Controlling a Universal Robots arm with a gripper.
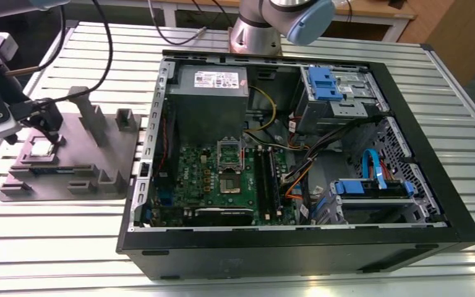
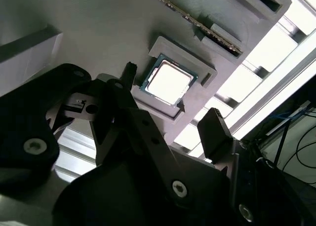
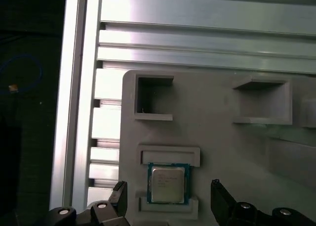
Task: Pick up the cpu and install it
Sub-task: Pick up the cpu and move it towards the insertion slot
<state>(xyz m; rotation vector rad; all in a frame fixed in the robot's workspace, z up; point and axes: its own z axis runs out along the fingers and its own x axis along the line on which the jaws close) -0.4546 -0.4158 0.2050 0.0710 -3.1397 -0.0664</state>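
The cpu is a small silver-topped square lying flat in a recess of the grey holder tray, at the exterior view's left. My gripper hovers just above it, apart from it. Both wrist views show the cpu between the two dark fingertips, one on each side. The gripper is open and holds nothing. In the open computer case, the green motherboard carries the square metal socket frame.
The black computer case lies open on the slatted aluminium table, with cables, blue drive brackets and a power supply inside. Upright posts rise from the tray. A memory stick lies in the tray's front slot.
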